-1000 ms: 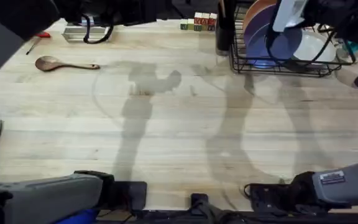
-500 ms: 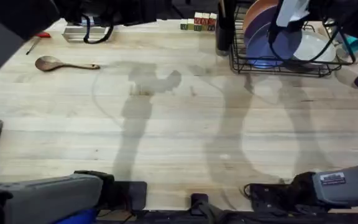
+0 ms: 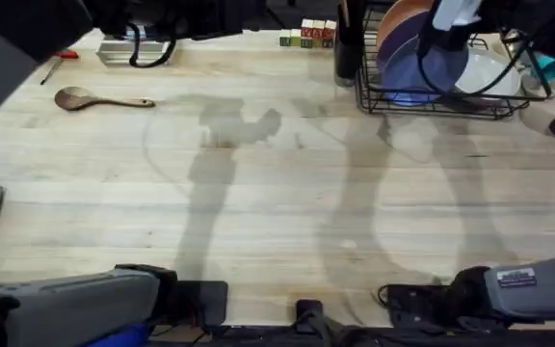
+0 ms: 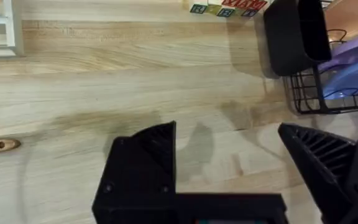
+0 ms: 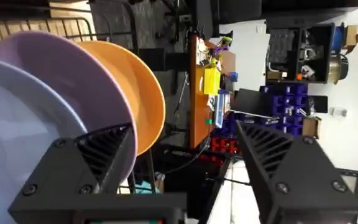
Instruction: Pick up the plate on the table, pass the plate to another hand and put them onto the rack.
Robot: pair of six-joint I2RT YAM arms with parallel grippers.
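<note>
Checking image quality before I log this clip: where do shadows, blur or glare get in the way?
Overhead: broad soft arm shadows cross the table, and dark blurred arm parts overlap the rack at the top edge. Left wrist: the left gripper casts a grey shadow on the wood; the grain stays readable. Right wrist: the plate is evenly lit, without harsh glare.

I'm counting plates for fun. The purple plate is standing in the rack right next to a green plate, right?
Not quite. The plate does stand in the rack, but its neighbour is the orange plate, not a green one. The right wrist view shows the two side by side.
</note>
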